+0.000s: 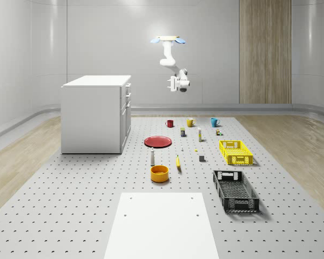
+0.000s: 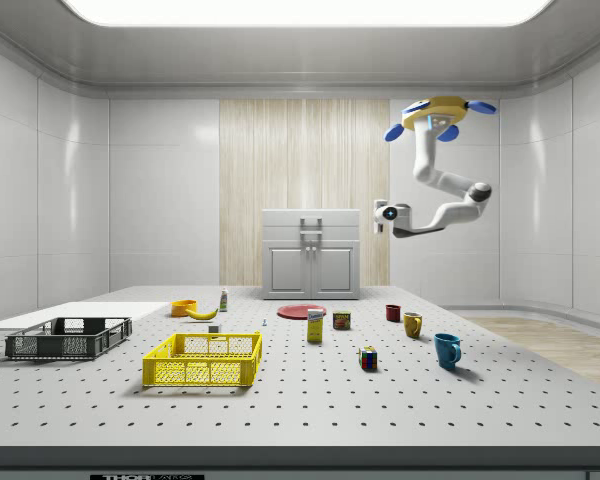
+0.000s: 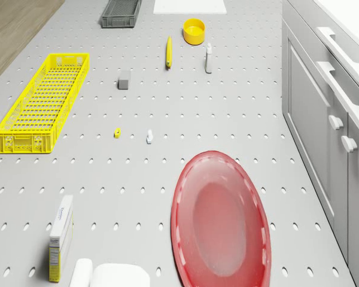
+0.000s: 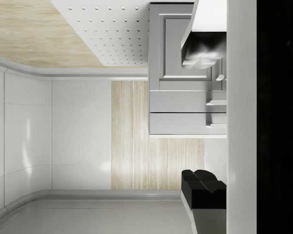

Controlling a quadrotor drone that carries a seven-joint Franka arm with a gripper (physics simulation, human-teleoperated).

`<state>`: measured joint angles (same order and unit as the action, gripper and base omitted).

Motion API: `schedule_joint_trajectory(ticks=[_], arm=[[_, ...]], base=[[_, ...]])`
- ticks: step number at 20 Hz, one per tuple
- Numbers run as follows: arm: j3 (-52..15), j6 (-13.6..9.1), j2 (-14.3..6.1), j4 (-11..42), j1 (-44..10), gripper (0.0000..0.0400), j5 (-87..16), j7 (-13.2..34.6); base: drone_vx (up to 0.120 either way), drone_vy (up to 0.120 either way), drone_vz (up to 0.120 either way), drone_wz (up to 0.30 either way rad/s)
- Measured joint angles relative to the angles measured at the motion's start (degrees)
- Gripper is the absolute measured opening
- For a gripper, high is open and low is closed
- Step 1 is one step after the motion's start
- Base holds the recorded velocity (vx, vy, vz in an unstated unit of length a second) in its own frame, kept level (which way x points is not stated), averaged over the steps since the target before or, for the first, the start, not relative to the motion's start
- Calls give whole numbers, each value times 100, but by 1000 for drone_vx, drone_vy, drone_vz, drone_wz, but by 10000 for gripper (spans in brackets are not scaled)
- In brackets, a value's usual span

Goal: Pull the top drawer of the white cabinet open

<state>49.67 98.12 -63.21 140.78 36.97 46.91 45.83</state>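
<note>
The white cabinet [image 1: 96,114] stood on the perforated floor, its top drawer [image 2: 312,220] shut flush with the front, so nothing of the pull had been done. The drone [image 1: 168,39] hovered in the air well out from the cabinet's drawer face, above the mugs. Its gripper [image 1: 174,84] hung at about drawer height, apart from the handle. I could not tell whether the jaws were open. Approach, grasp and pull all remained.

The worktop [image 1: 70,216] is showing matt grey with rows of holes. The white cabinet [image 1: 92,116] is looking smooth and satin. The red plate [image 3: 221,221] is gleaming like glossy plastic, and the yellow crate [image 2: 202,360] is looking like latticed plastic.
</note>
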Motion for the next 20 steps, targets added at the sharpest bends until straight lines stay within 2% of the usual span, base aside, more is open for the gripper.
schedule_joint_trajectory(ticks=[20], arm=[[61,195,-232,30,206,305,-191,159]], base=[[120,0,0,0]])
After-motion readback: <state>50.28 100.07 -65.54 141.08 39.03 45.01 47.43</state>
